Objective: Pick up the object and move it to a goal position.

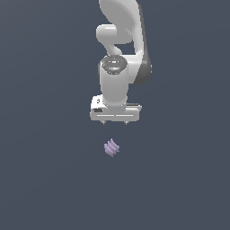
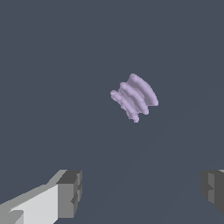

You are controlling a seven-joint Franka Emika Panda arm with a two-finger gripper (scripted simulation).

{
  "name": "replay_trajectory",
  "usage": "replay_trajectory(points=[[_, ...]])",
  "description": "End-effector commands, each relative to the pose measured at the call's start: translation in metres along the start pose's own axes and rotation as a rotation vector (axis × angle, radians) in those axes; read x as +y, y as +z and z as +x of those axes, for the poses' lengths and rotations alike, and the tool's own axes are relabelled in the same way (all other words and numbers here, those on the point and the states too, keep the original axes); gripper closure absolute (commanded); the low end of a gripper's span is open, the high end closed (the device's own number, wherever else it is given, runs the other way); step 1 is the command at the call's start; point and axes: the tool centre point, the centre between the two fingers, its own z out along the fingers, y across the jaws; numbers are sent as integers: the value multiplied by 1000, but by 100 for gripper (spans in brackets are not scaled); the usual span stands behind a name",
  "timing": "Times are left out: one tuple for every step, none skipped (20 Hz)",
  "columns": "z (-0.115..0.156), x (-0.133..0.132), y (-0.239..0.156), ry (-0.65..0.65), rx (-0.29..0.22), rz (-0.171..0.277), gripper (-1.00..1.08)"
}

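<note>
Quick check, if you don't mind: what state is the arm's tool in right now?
Tool: open and empty, fingers wide apart; the purple finned object lies untouched on the floor, clear of it.

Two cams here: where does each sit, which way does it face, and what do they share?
Exterior view: off the arm, exact spot not known; it faces the arm, with the gripper hanging open above the purple piece on the dark floor.
Wrist view: on the wrist, looking past the gripper toward the floor; two fingertips show at the picture's edge, far apart, with the piece beyond them, not between them.
Shared: both show the purple piece, the gripper and the same floor.
</note>
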Motion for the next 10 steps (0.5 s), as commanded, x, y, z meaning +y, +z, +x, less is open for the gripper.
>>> replay_trajectory(points=[[2, 1, 2, -20, 0, -1, -92], [4, 1, 3, -31, 1, -2, -92], [5, 1, 4, -44, 1, -3, -92], [6, 1, 5, -58, 1, -3, -92], [8, 2, 7, -73, 2, -4, -92], [10, 2, 8, -90, 2, -5, -92], [12, 3, 10, -108, 3, -6, -92], [14, 3, 12, -128, 3, -6, -92], [16, 4, 14, -149, 4, -7, -92], [19, 4, 16, -171, 4, -8, -92]])
